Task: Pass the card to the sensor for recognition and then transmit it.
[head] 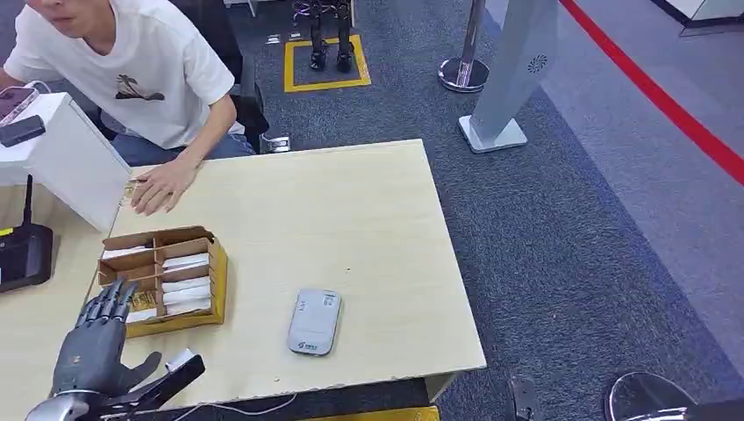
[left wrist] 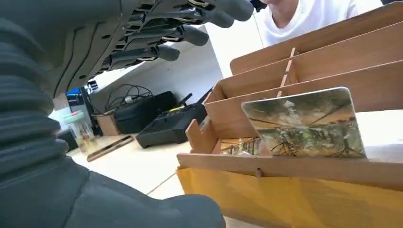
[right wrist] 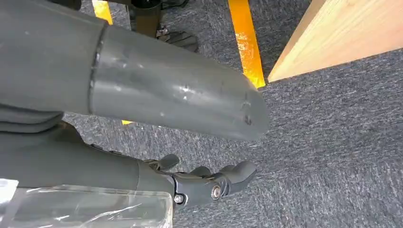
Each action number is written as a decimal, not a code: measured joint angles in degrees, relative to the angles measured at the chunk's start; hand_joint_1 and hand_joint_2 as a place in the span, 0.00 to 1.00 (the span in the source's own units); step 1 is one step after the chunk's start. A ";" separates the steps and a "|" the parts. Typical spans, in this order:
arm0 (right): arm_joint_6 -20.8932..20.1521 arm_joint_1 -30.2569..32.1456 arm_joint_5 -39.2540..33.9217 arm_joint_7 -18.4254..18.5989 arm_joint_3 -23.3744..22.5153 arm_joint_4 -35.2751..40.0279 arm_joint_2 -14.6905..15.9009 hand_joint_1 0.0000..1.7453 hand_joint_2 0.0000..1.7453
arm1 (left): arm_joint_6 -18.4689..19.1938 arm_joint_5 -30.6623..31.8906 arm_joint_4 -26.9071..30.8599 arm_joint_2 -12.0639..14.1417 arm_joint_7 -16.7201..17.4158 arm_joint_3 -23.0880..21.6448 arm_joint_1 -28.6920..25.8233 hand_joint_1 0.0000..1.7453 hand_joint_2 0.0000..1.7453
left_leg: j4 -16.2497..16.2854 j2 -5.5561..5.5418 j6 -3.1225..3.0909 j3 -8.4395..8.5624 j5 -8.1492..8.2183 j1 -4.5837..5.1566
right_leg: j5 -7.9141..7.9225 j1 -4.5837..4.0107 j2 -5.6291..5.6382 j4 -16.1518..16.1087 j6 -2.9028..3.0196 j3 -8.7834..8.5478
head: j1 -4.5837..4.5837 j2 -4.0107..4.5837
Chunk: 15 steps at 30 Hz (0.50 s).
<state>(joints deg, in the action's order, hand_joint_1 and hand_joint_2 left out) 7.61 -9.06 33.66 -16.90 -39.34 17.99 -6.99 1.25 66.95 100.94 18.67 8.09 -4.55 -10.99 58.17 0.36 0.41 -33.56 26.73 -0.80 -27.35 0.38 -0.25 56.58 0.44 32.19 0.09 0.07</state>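
Observation:
A wooden card box (head: 163, 279) with yellow sides stands at the table's left front, with several cards (head: 186, 282) in its compartments. In the left wrist view, a card with a green-brown picture (left wrist: 304, 123) stands upright in the box's (left wrist: 294, 194) front compartment. My left hand (head: 95, 340) hovers at the box's near left corner. Its fingers (left wrist: 190, 33) are stretched out over the box, the thumb is spread, and it holds nothing. The grey sensor (head: 315, 322) lies flat to the right of the box. My right hand (right wrist: 119, 156) hangs beside the table over the carpet, holding nothing.
A person in a white shirt sits at the far left with one hand (head: 162, 186) flat on the table (head: 351, 210) behind the box. A white box (head: 61, 158) and a black device (head: 22, 256) stand at the left. A silver post base (head: 491, 133) stands on the carpet beyond.

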 joint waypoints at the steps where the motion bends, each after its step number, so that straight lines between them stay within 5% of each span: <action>1: 0.00 -0.01 0.00 0.00 0.02 0.00 0.00 0.00 0.00 | 0.02 -0.11 -0.16 -0.02 0.00 -0.04 0.18 0.00 1.00 | 0.00 0.00 0.00 0.00 0.00 0.00 | 0.00 0.00 0.00 0.00 0.00 0.00 | 0.00 -0.02; 15: 0.00 -0.28 0.50 0.28 0.35 0.00 -0.02 0.00 0.00 | 0.57 -0.37 -2.36 -0.15 -0.35 -1.03 2.72 0.00 1.00 | 0.00 0.00 0.00 0.00 0.00 0.00 | 0.01 0.00 0.00 0.00 0.00 0.00 | -0.02 -0.02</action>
<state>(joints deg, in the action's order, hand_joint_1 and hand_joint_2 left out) 7.61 -9.34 34.16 -16.61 -38.99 17.99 -7.02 1.81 66.58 98.58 18.51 7.74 -5.57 -8.27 58.17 0.36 0.41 -33.56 26.72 -0.80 -27.35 0.38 -0.25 56.59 0.45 32.19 0.07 0.04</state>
